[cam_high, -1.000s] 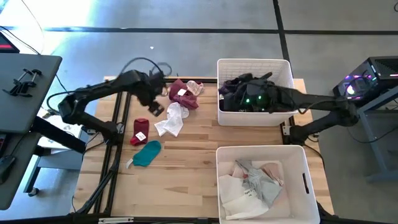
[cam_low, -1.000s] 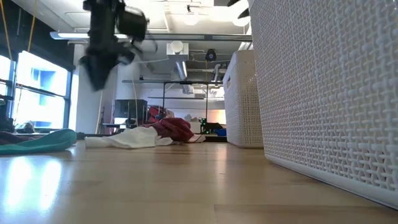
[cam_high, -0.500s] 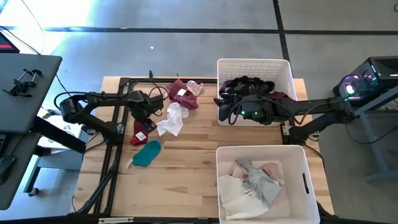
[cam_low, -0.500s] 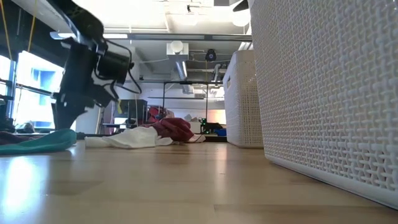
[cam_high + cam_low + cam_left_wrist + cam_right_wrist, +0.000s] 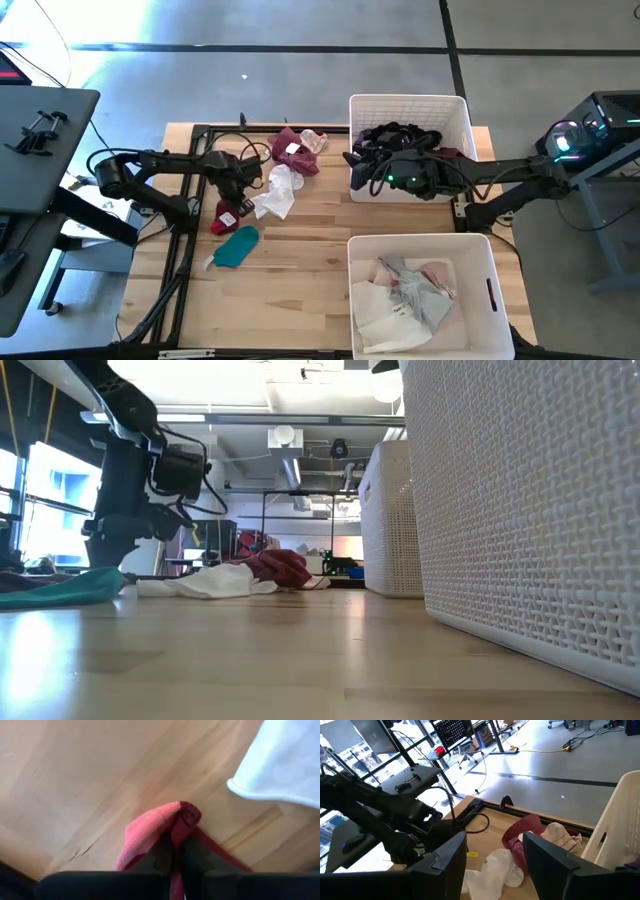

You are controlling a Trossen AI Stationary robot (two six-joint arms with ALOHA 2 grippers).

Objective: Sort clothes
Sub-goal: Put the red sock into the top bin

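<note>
Left pincer (image 5: 175,852): I had it clamped on red garment (image 5: 150,832), low on bench (image 5: 300,260) beside white cloth (image 5: 275,195) | Right pincer (image 5: 492,862): apart, empty, over dark-clothes bin (image 5: 410,105) | Risk: thin fold pinched; lifting could let it slip.

Table (image 5: 300,270): pale wood planks, smooth, low sheen. Red garment (image 5: 155,827): ribbed knit cloth, matt. White garment (image 5: 285,765): smooth soft cloth, hemmed edge. Teal garment (image 5: 237,246): soft matt cloth. Bins (image 5: 520,510): white plastic, woven lattice texture. Left gripper (image 5: 176,857) fingers (image 5: 162,855): dark, matt.
</note>
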